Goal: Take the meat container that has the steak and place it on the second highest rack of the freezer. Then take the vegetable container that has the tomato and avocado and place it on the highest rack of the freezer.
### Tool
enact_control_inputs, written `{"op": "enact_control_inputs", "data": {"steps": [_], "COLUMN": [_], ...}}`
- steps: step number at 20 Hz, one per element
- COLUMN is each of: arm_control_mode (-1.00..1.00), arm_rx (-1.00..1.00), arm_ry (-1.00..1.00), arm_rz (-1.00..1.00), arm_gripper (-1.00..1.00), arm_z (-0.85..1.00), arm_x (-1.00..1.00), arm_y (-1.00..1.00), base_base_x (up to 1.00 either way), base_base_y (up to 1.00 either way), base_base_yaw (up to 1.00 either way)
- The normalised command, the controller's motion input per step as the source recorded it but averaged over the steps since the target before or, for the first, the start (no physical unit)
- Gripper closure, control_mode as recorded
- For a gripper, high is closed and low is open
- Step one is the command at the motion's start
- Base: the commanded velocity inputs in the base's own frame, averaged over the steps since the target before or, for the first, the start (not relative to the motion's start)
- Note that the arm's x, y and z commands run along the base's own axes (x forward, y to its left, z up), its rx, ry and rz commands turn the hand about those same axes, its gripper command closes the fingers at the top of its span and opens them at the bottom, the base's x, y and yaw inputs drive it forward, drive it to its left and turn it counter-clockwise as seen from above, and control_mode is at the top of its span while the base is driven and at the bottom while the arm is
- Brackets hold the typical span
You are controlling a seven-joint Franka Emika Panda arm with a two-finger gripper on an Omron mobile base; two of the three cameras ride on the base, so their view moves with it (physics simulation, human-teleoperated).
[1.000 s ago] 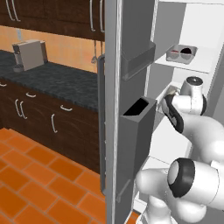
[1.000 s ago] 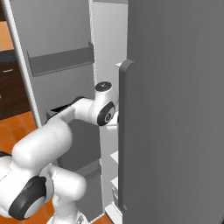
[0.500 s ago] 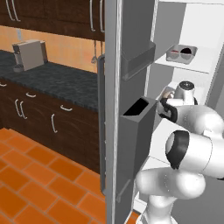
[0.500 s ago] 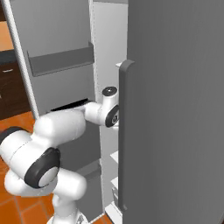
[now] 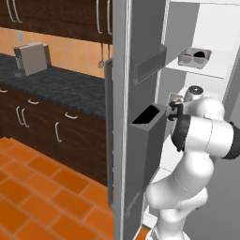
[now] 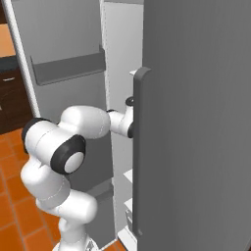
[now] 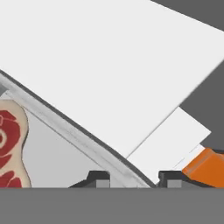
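The steak lies in the grey meat container, whose rim runs diagonally between my finger tips. My gripper is closed on that rim. In the left base view my gripper reaches into the open freezer at the meat container, which it holds. On a rack higher up stands the vegetable container with the tomato and the avocado. In the right base view the freezer's right door hides my hand.
The left freezer door carries grey bins close beside my forearm. A dark counter with a grey appliance runs to the left over dark cabinets. Orange tiled floor lies below.
My jaws have stayed closed on the container rim. The elbow has swung and risen away from the base, while the hand stays at the same rack.
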Motion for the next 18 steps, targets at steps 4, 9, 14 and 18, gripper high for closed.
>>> {"op": "enact_control_inputs", "data": {"steps": [4, 9, 14, 18], "arm_control_mode": [-1.00, -1.00, -1.00, -1.00], "arm_rx": [0.00, 0.00, 0.04, 0.00], "arm_ry": [0.00, -0.07, -0.05, 0.00], "arm_rz": [0.00, -0.09, -0.08, -0.03], "arm_gripper": [1.00, 1.00, 1.00, -1.00], "arm_z": [-0.18, 0.03, 0.15, -0.06], "arm_x": [0.29, 0.01, -0.02, 0.60], "arm_y": [-0.30, -0.11, -0.29, -0.14], "base_base_x": [0.00, 0.00, 0.00, 0.00], "base_base_y": [0.00, 0.00, 0.00, 0.00], "base_base_yaw": [0.00, 0.00, 0.00, 0.00]}}
